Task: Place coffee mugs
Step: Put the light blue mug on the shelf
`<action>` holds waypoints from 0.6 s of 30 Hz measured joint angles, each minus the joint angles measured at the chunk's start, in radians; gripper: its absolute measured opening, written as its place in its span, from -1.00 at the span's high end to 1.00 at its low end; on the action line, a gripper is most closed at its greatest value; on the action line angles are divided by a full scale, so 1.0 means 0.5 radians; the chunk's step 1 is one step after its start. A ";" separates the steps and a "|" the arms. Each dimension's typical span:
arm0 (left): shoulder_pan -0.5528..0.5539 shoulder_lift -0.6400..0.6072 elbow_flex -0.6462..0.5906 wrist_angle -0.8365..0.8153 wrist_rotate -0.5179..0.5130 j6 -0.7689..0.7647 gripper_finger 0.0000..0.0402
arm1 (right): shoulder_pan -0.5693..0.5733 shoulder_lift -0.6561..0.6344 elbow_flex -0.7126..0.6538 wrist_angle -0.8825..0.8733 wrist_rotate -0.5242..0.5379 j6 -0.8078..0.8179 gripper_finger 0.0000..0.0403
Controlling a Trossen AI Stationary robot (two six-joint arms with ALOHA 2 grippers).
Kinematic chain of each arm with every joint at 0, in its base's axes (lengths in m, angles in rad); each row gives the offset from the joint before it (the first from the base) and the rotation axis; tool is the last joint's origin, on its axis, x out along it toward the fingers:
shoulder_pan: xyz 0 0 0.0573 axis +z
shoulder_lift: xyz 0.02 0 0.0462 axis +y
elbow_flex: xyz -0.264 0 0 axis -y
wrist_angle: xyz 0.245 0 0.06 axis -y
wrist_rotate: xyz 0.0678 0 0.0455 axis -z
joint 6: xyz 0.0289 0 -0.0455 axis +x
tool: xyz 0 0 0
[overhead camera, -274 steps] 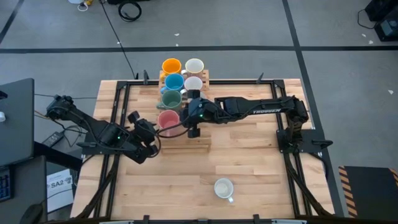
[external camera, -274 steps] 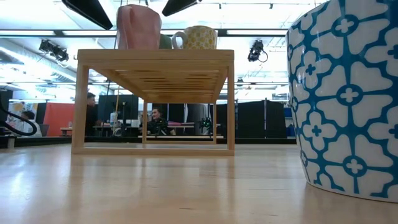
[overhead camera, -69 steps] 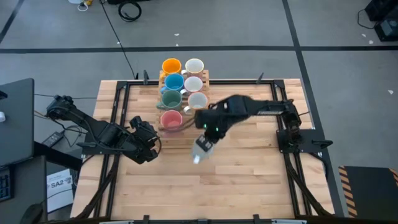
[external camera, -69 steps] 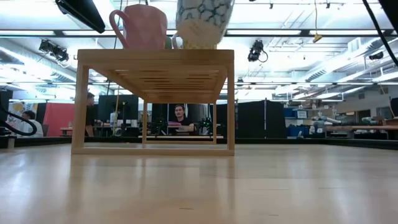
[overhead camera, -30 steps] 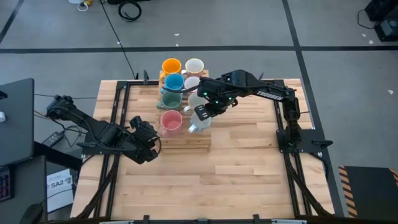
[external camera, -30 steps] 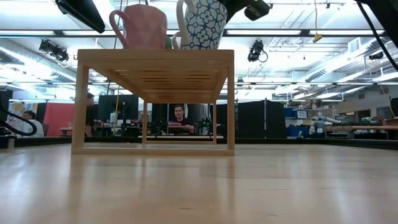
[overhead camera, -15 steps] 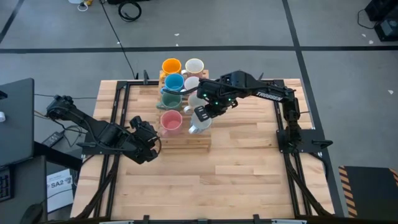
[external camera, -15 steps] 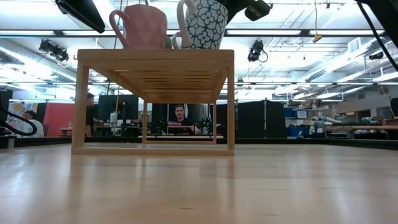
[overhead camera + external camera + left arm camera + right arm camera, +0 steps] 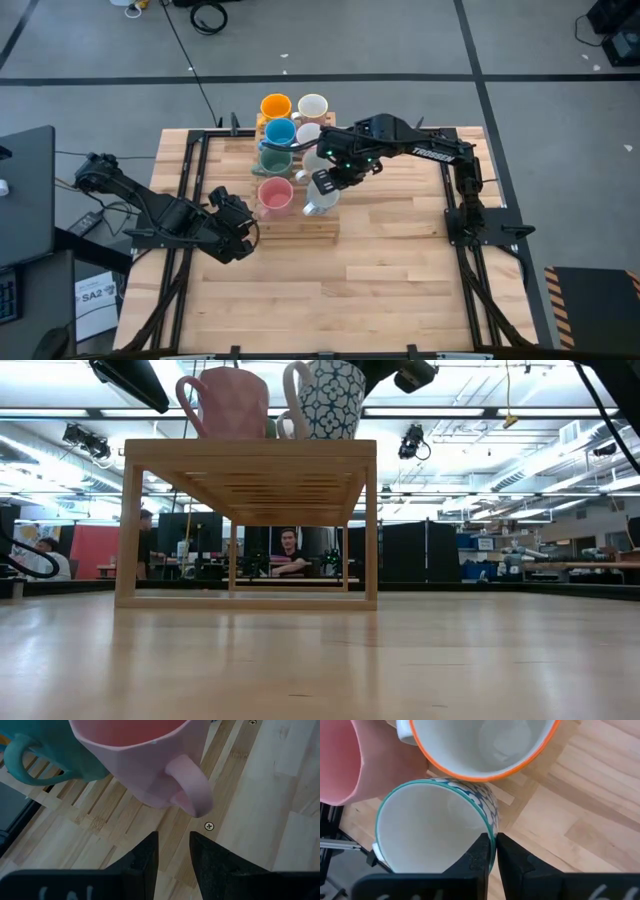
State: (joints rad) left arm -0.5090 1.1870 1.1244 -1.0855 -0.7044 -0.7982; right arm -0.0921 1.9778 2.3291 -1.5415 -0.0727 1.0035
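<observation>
High view: eight mugs are counted on the rack (image 9: 300,225). The patterned mug (image 9: 316,203) is pinched at its rim by the right hand (image 9: 325,188); release is judged outstanding. Left hand (image 9: 240,225) is parked beside, fingers slightly spread, empty.

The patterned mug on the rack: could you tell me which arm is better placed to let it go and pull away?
The right. Its gripper pinches the patterned mug by its rim on the rack. The left gripper waits beside the pink mug, holding nothing.
</observation>
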 joint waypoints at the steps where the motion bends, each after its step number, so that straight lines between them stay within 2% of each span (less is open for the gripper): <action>1: 0.000 0.000 0.000 0.000 0.000 0.000 0.42 | 0.000 0.000 0.000 0.004 0.000 0.000 0.81; 9: 0.000 0.000 0.000 0.000 -0.001 0.000 0.42 | 0.000 0.000 0.000 0.174 -0.017 0.000 0.80; 18: 0.001 0.000 0.000 0.000 0.000 0.000 0.42 | 0.000 0.000 0.000 0.173 -0.022 0.044 0.80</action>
State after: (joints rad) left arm -0.5087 1.1870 1.1244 -1.0855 -0.7044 -0.7982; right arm -0.0921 1.9778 2.3291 -1.4548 -0.0837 1.0256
